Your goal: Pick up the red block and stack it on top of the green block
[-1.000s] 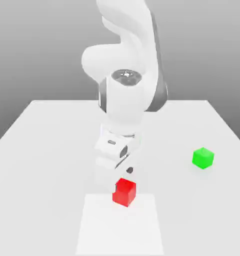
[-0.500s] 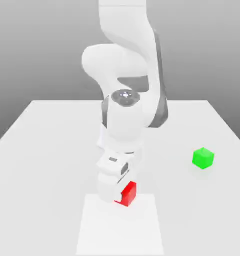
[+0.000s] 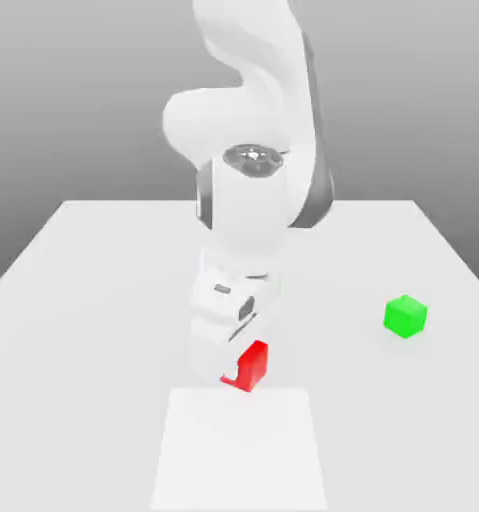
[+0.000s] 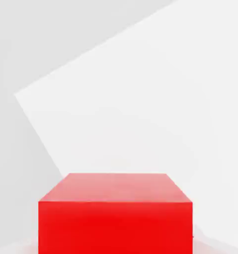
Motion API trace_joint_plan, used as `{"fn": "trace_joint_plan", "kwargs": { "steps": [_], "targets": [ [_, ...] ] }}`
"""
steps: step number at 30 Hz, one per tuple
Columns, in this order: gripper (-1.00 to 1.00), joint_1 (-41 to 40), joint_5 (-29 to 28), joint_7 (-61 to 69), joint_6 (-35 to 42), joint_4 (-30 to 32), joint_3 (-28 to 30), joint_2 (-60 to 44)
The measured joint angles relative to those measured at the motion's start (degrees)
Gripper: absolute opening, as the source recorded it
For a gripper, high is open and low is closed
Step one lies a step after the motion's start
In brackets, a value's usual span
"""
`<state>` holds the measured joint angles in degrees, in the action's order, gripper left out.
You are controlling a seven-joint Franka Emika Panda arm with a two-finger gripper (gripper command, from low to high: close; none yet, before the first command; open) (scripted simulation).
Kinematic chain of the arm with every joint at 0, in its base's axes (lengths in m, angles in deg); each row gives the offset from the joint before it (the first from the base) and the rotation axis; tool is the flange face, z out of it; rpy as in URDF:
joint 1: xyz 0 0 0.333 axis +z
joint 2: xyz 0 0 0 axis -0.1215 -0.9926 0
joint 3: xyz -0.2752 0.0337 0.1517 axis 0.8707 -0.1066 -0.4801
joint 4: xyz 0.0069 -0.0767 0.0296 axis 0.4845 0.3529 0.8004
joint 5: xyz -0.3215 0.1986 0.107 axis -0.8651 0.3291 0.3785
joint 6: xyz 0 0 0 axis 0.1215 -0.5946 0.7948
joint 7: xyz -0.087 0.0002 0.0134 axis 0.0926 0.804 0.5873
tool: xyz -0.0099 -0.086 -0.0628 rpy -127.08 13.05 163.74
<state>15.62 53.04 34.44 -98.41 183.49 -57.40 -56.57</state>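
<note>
The red block [image 3: 253, 365] is caught between the fingers of my gripper [image 3: 239, 371], which is shut on it, and the white hand covers the block's side toward the exterior view's left. It hangs a little above the table, over the far edge of a brighter white patch [image 3: 241, 450]. In the hand view the red block [image 4: 116, 213] looms close, with the white patch [image 4: 140, 99] beneath it. The green block [image 3: 405, 316] rests on the table well off to the exterior view's right, apart from the gripper.
The light grey table [image 3: 93, 300] spreads wide on both sides of the arm. The arm's bulky white links [image 3: 248, 200] rise behind the gripper at the centre of the exterior view.
A second ago the gripper hung open just behind the red block. It then dropped over the block, shut on it, and has now risen a little with the block in it.
</note>
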Motion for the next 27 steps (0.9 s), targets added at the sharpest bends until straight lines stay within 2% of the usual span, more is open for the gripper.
{"fn": "trace_joint_plan", "kwargs": {
  "steps": [4, 20, 27],
  "targets": [
    [-1.00, 4.83, 4.18, 3.40, 3.01, 0.76, -0.86, 4.11],
    [-1.00, 44.13, 16.49, 14.62, 11.26, 0.74, -21.55, 12.43],
    [-1.00, 42.88, 12.09, 11.82, 4.93, 0.16, -24.41, 5.31]
  ]
}}
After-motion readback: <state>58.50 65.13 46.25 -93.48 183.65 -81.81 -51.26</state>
